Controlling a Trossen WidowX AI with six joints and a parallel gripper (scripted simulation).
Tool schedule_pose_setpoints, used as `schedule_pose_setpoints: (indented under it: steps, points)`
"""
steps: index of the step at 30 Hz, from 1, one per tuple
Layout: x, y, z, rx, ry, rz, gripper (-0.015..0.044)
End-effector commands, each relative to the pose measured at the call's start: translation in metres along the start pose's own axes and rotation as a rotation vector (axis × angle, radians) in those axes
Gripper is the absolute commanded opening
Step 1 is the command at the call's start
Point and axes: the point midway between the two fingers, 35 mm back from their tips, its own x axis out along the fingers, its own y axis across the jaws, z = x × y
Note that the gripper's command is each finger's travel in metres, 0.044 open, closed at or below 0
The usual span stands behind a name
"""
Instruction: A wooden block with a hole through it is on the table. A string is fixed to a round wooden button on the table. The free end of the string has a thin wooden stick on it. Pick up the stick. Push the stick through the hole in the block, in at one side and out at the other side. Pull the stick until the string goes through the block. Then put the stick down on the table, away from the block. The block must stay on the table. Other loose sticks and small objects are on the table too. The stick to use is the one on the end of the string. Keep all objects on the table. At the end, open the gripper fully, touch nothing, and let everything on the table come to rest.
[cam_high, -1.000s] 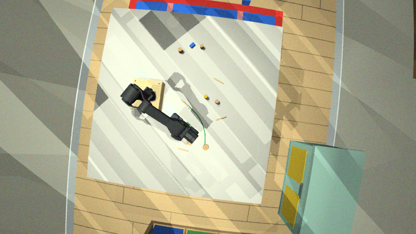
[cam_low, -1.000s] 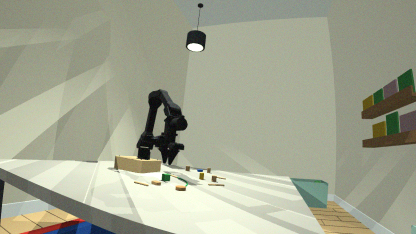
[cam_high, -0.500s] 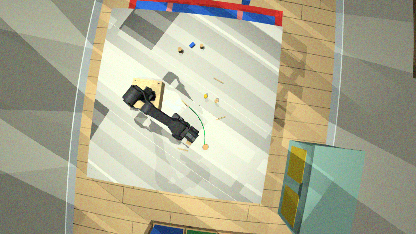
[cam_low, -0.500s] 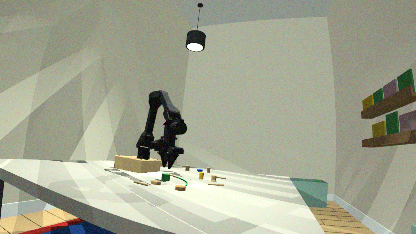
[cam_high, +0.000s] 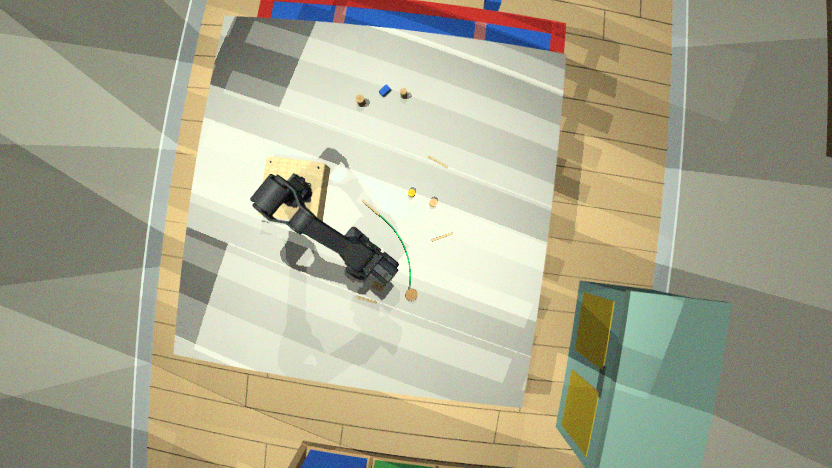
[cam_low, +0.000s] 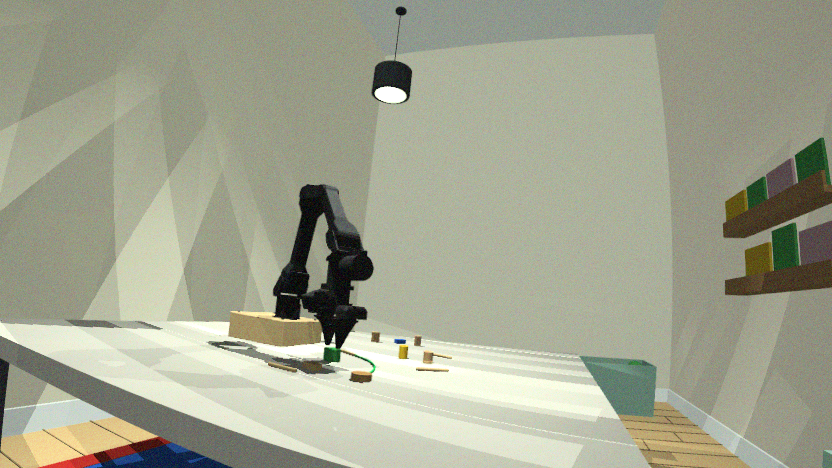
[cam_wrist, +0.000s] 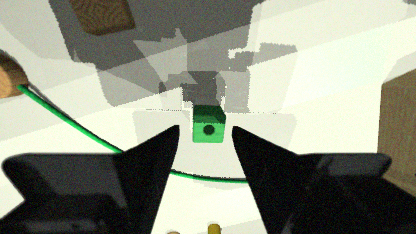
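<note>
The green block (cam_low: 331, 354) (cam_wrist: 208, 117) sits on the table with a dark hole in the face seen in the wrist view. The arm hides it in the top view. My gripper (cam_low: 335, 344) (cam_wrist: 206, 129) is partly open, its fingertips just above the block, one on each side in the wrist view. Contact cannot be told. The round button (cam_high: 411, 294) (cam_low: 360, 377) (cam_wrist: 9, 77) lies nearby. The green string (cam_high: 409, 256) (cam_low: 371, 360) (cam_wrist: 70, 120) curves from it to the thin stick (cam_high: 370, 207), which lies near my base. My right finger hides the stick in the wrist view.
Loose sticks (cam_high: 437, 161) (cam_high: 442, 236) (cam_high: 366, 299) lie around. A yellow cylinder (cam_high: 411, 192) (cam_low: 403, 351) and a tan one (cam_high: 433, 201) (cam_low: 428, 357) stand beyond the string. A brown block (cam_wrist: 102, 15) lies near the button. Small pieces, one blue (cam_high: 384, 90), are farther off.
</note>
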Motion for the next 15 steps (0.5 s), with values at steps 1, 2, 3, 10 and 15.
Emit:
schedule_pose_setpoints:
  steps: [1, 2, 3, 10, 15]
  points:
    - [0.0090, -0.0025, 0.0000, 0.006, 0.000, -0.010, 0.0240]
    - [0.0106, -0.0027, 0.0000, 0.006, 0.000, -0.010, 0.0240]
    - [0.0122, -0.0029, 0.0000, 0.006, 0.000, -0.010, 0.0240]
    - [0.0161, -0.0034, 0.0000, 0.006, 0.000, -0.010, 0.0240]
    - [0.0143, -0.0028, 0.0000, 0.000, 0.000, -0.007, 0.0187]
